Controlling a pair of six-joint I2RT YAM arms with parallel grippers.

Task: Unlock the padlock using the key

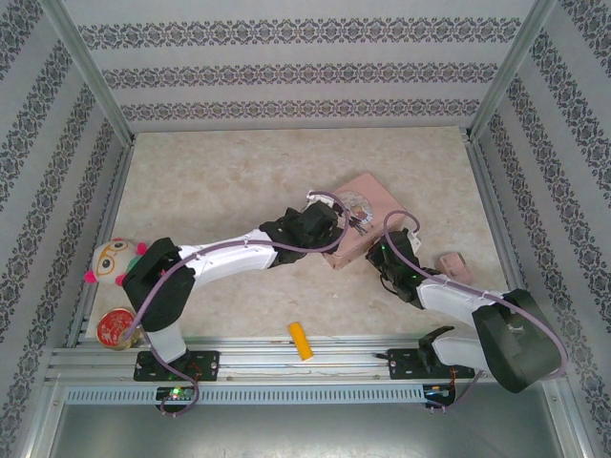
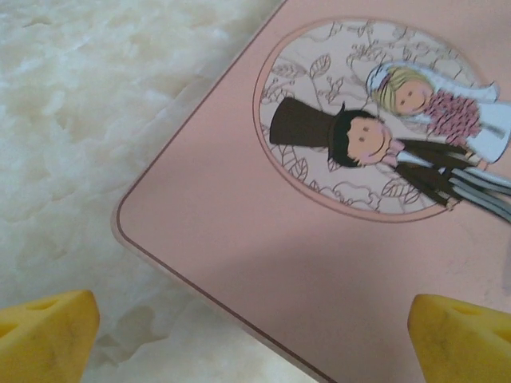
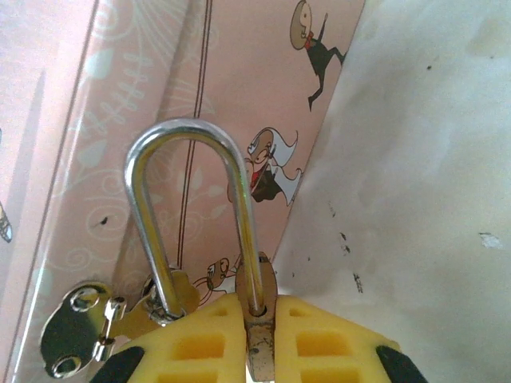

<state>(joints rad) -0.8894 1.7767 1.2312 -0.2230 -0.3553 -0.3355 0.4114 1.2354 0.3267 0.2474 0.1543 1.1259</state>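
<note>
Right gripper (image 3: 259,323) clenched on the padlock (image 3: 185,128) (shackle threaded through the clasp (image 3: 172,302)) at the pink tin's (image 1: 380,196) near-right side; left gripper (image 2: 255,339) spread wide above the lid.

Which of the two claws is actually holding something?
The right claw, pinched shut on the small padlock. The left claw hovers wide open and empty over the pink tin.

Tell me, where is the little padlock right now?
Right wrist view: the padlock sits pinched between the right gripper's yellow pads, its shackle hooked through the latch on the pink tin's side.
</note>
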